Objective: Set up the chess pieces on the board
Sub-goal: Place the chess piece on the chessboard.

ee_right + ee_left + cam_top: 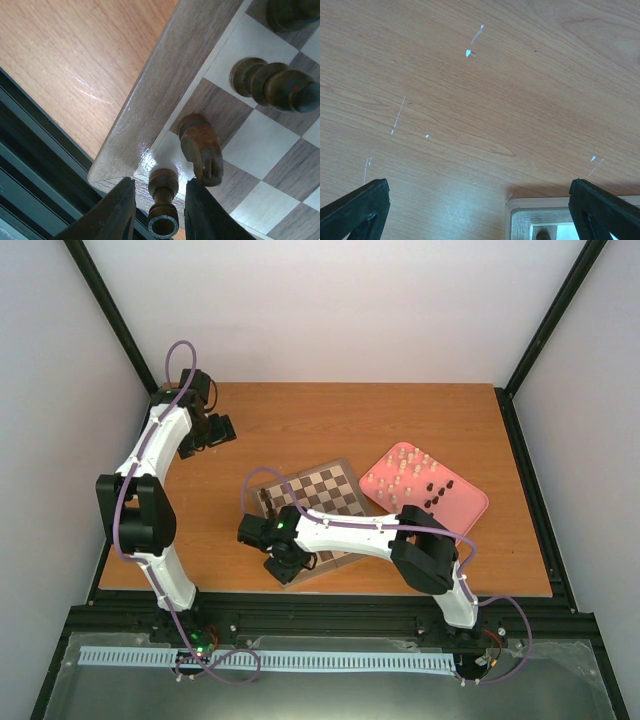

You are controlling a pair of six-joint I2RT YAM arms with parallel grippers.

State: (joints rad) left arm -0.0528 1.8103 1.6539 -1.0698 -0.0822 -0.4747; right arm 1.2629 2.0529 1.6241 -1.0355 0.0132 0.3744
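Note:
In the right wrist view my right gripper (160,184) straddles a dark brown rook (163,195) that stands upright on the pale corner square of the board (150,100). A narrow gap shows on each side of the rook, so the jaws are slightly open and not pressing it. A dark knight (201,147) stands on the neighbouring square, with another dark piece (272,86) beyond it. From above, the right gripper (285,562) is over the board's (335,485) near left corner. My left gripper (207,433) is open over bare table at the far left, its fingers (362,202) wide apart.
A pink tray (472,508) right of the board holds several cream and dark pieces (412,468). The table's near edge and a black frame rail (35,150) run just below the board's corner. A pale boxed corner (540,210) shows at the bottom of the left wrist view.

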